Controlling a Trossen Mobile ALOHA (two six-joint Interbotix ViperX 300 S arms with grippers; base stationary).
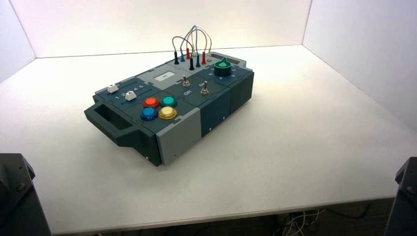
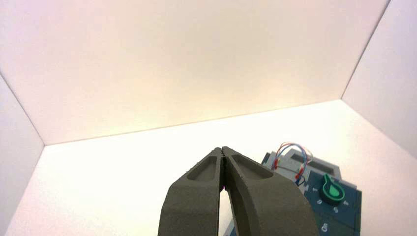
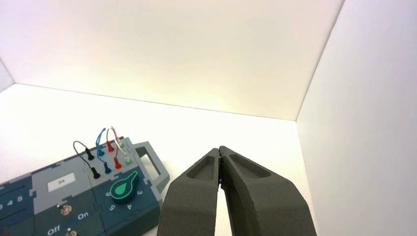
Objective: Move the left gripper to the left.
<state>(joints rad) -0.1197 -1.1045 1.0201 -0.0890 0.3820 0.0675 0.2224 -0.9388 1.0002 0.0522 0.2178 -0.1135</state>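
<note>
One box (image 1: 172, 105) stands on one table (image 1: 295, 147). It carries four round buttons: one red (image 1: 151, 102), one teal (image 1: 169, 101), one blue (image 1: 149, 113), one yellow (image 1: 167, 112). Two white sliders (image 1: 130, 95) sit beside them, and two toggle switches (image 1: 186, 79). One green knob (image 3: 123, 189) shows left of and beyond the right pincer (image 3: 221, 153). Eight plugs hold looped wires (image 1: 193, 37). Two pincers, the left pincer (image 2: 223, 151) among them, each pressed closed.

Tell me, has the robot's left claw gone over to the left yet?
Nothing shows it done. The left gripper is shut, empty, above the table, with the box's green knob off to one side. In the high view, both arms sit parked at the near corners. The right gripper waits shut. The sideways move is left.
</note>
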